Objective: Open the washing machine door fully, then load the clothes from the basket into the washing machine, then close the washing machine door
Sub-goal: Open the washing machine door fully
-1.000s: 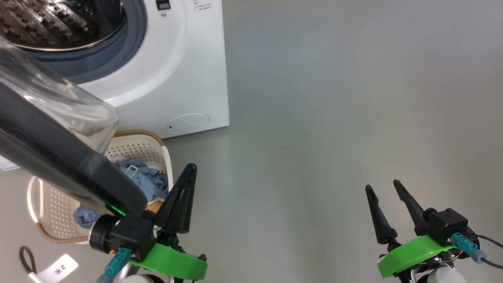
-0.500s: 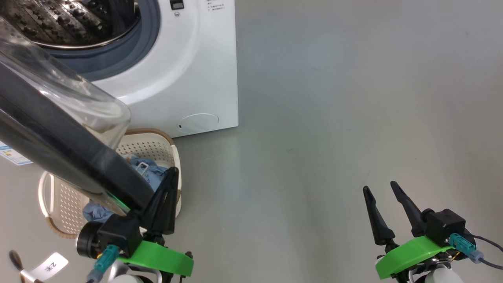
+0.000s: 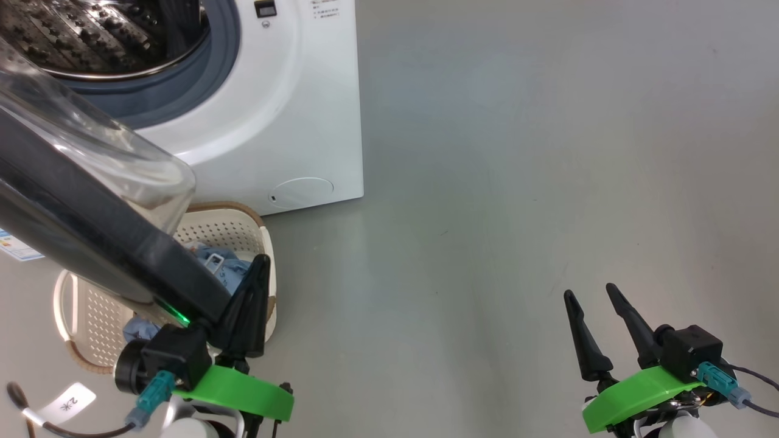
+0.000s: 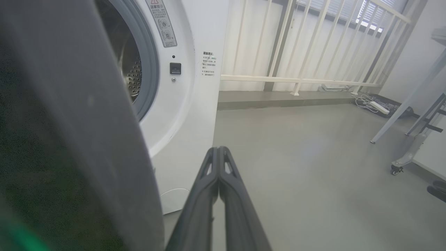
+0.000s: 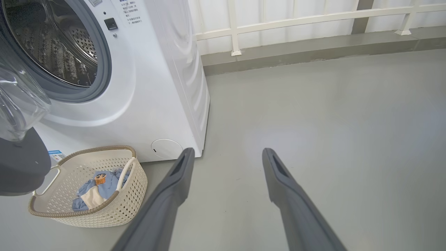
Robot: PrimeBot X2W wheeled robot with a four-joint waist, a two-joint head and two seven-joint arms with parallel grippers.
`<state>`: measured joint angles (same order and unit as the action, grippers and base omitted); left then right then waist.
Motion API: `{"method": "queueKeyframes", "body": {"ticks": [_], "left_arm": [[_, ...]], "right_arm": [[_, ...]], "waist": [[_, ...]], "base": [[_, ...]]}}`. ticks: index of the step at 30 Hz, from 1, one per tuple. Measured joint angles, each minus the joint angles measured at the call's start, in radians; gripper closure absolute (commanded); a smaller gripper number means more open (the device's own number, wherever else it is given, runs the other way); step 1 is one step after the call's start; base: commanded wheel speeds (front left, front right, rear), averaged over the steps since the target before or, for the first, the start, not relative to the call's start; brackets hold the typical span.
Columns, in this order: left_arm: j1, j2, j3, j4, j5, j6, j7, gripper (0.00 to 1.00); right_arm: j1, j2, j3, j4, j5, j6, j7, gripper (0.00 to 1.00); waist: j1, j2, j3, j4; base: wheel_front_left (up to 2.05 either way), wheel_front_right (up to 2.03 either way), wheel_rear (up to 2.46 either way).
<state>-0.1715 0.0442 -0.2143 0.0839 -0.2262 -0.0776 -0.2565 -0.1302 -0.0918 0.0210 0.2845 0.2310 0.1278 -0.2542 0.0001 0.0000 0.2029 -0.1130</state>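
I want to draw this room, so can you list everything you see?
Washing machine: one, white, on the left by the railing.
Door: one, black ring with clear glass, swung open above the basket.
Basket: one, cream with brown rim, on the floor before the machine.
Clothes: small pile, light blue, inside the basket.
Railing: one, white, behind the machine.
Tag: one, white, on the left gripper's cable.
Left gripper: one, dark fingers shut, beside the door's edge.
Right gripper: one, dark fingers open, empty, over bare floor.

Soft, even light, faint shadows on the floor (image 3: 517, 182). Glare streaks the door (image 3: 97, 164) glass at ten o'clock; the left wrist view blurs it dark at nine o'clock.
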Motion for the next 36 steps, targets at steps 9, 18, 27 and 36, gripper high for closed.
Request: {"method": "queueKeyframes", "body": {"ticks": [9, 18, 27, 36], "left_arm": [[0.004, -0.004, 0.043, 0.008, -0.021, 0.023, 0.000, 1.00], [0.036, -0.028, 0.067, 0.009, -0.027, 0.025, 0.001, 1.00], [0.074, -0.029, 0.076, 0.002, -0.027, 0.026, 0.001, 1.00], [0.093, -0.028, 0.072, -0.019, -0.027, 0.029, 0.001, 1.00]], "right_arm": [[0.000, 0.001, -0.003, 0.010, 0.001, 0.000, 0.000, 0.00], [0.003, 0.001, -0.002, 0.021, 0.001, 0.000, 0.000, 0.00], [0.007, -0.003, 0.001, 0.031, 0.011, 0.000, 0.000, 0.00], [0.012, -0.006, 0.001, 0.046, 0.011, 0.000, 0.000, 0.00]], "waist": [[-0.0001, 0.0000, -0.013, 0.020], [-0.0001, 0.0000, -0.034, 0.061], [-0.0001, 0.0000, -0.057, 0.095], [-0.0001, 0.0000, -0.069, 0.135]], "base": [[0.00, 0.00, 0.00], [0.00, 0.00, 0.00], [0.00, 0.00, 0.00], [0.00, 0.00, 0.00]]}}
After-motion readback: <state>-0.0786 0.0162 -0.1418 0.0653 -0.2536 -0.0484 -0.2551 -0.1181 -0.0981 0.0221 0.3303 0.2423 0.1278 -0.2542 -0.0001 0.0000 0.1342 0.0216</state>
